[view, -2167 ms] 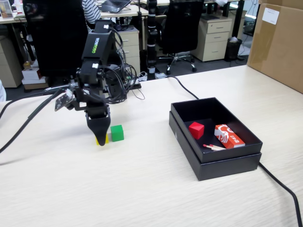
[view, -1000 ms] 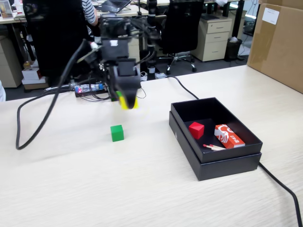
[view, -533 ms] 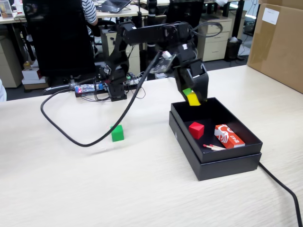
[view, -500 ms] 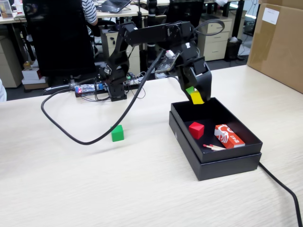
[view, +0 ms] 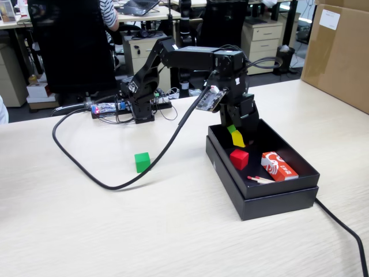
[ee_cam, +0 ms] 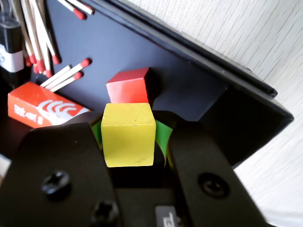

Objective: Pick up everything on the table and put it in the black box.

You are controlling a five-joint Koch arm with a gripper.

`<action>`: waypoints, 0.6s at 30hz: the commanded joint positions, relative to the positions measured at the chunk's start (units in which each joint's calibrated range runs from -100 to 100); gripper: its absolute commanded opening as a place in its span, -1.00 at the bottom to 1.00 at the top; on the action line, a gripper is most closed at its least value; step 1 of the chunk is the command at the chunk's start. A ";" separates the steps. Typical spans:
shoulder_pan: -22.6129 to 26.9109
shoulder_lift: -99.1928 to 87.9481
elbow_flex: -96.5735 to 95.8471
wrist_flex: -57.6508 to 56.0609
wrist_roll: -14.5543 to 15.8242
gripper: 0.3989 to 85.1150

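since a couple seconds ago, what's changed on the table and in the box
The gripper closed on the yellow cube beside the green cube, lifted it, carried it rightward in the fixed view and now holds it low inside the black box, just above the red cube. The green cube, red cube, packet and matchsticks stayed put.

An open-plan office. Behind the light beige wood-grain table stand black swivel office chairs on wheeled bases, beige drawer pedestals tucked under desks, and a further desk carrying an open laptop. A person in a striped top sits at the far desks, partly hidden. Grey carpet covers the floor. A big brown carton rests on the table's right side.
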 commanded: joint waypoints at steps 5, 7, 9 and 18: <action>-0.59 -0.45 1.94 -1.08 0.00 -0.48; -0.59 -1.25 0.58 -1.08 -0.05 -0.27; -0.78 -4.12 -0.69 -1.08 -0.05 -0.07; -2.25 -28.56 -5.59 -0.99 -0.49 -0.07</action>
